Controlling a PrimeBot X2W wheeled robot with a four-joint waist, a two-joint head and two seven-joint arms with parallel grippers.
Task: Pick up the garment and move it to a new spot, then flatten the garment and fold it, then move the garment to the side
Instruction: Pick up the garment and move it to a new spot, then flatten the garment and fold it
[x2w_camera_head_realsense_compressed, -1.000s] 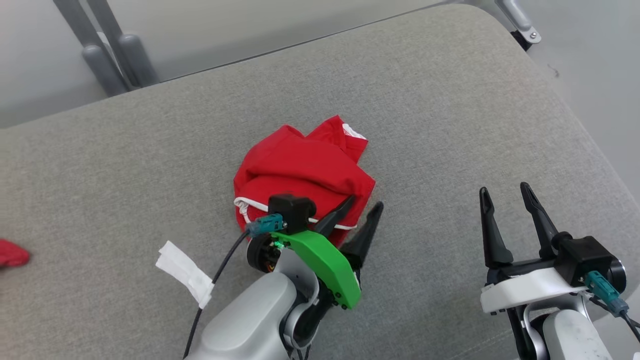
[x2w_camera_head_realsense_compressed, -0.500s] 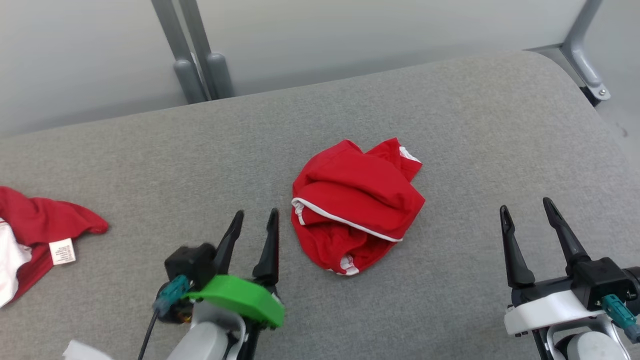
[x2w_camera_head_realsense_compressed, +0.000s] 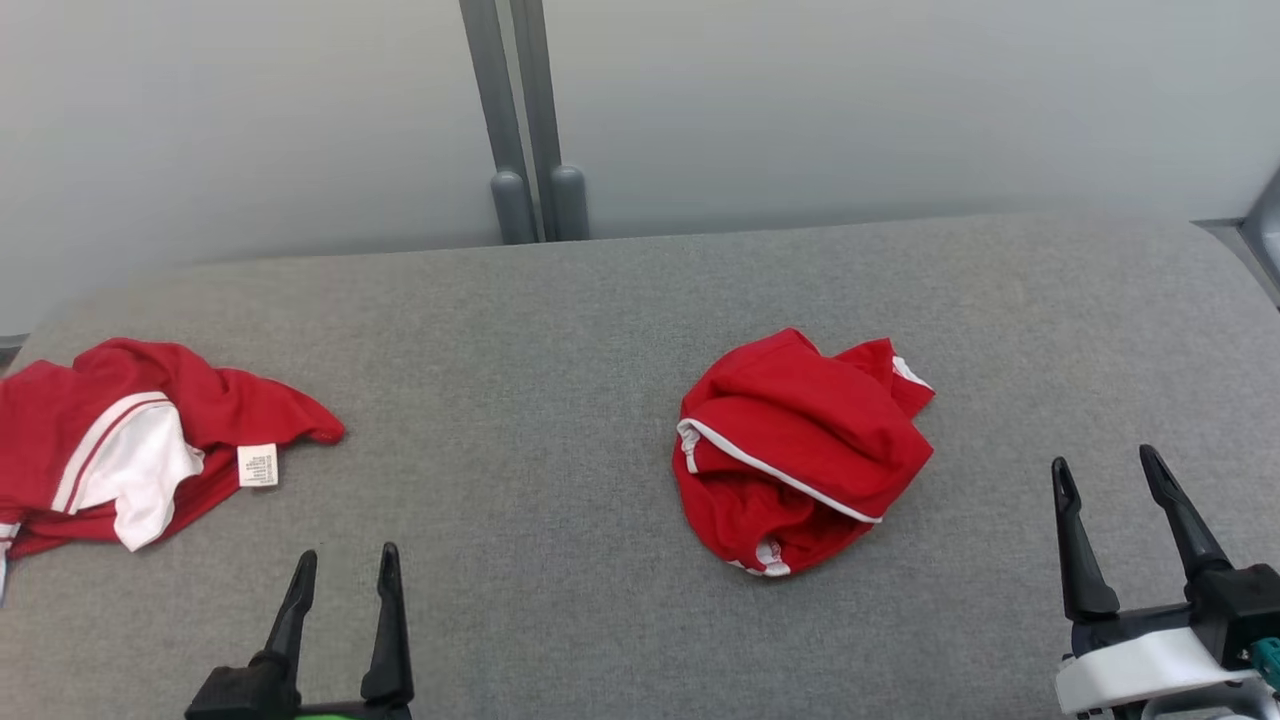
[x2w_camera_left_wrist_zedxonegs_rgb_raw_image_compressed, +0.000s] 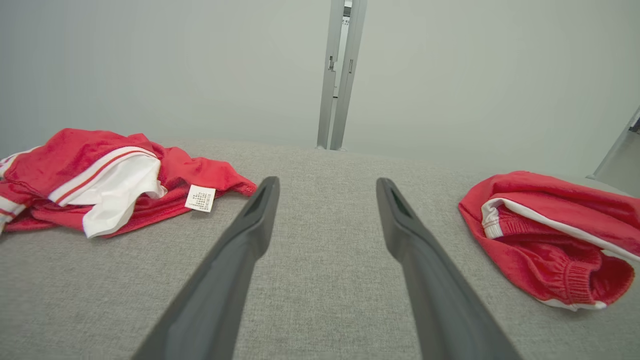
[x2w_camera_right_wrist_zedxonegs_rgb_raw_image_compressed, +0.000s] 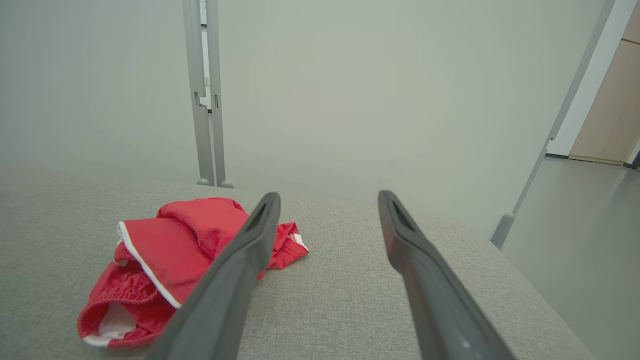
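A red garment (x2w_camera_head_realsense_compressed: 800, 450) with white piping lies bundled in a loose fold on the grey padded table (x2w_camera_head_realsense_compressed: 560, 320), right of centre. It also appears at the right in the left wrist view (x2w_camera_left_wrist_zedxonegs_rgb_raw_image_compressed: 545, 225) and at the left in the right wrist view (x2w_camera_right_wrist_zedxonegs_rgb_raw_image_compressed: 170, 250). My left gripper (x2w_camera_head_realsense_compressed: 346, 552) stands open at the near edge, well left of that bundle, nothing between its fingers (x2w_camera_left_wrist_zedxonegs_rgb_raw_image_compressed: 326, 181). My right gripper (x2w_camera_head_realsense_compressed: 1102, 458) is open too, near the bundle's right side (x2w_camera_right_wrist_zedxonegs_rgb_raw_image_compressed: 328, 195). A second red and white garment (x2w_camera_head_realsense_compressed: 130, 440) lies crumpled at the far left.
The crumpled garment (x2w_camera_left_wrist_zedxonegs_rgb_raw_image_compressed: 110, 180) carries a white label (x2w_camera_left_wrist_zedxonegs_rgb_raw_image_compressed: 200, 198). Two grey posts (x2w_camera_head_realsense_compressed: 530, 190) stand behind the table's far edge against a pale wall. The table's rounded right end drops to the floor (x2w_camera_right_wrist_zedxonegs_rgb_raw_image_compressed: 575, 240), beside a slanted metal leg (x2w_camera_right_wrist_zedxonegs_rgb_raw_image_compressed: 545, 145).
The head camera has turned left, bringing the crumpled garment into view. My left gripper has pulled back from the bundle's near edge, away to its left, and spread wider. The right gripper stays open.
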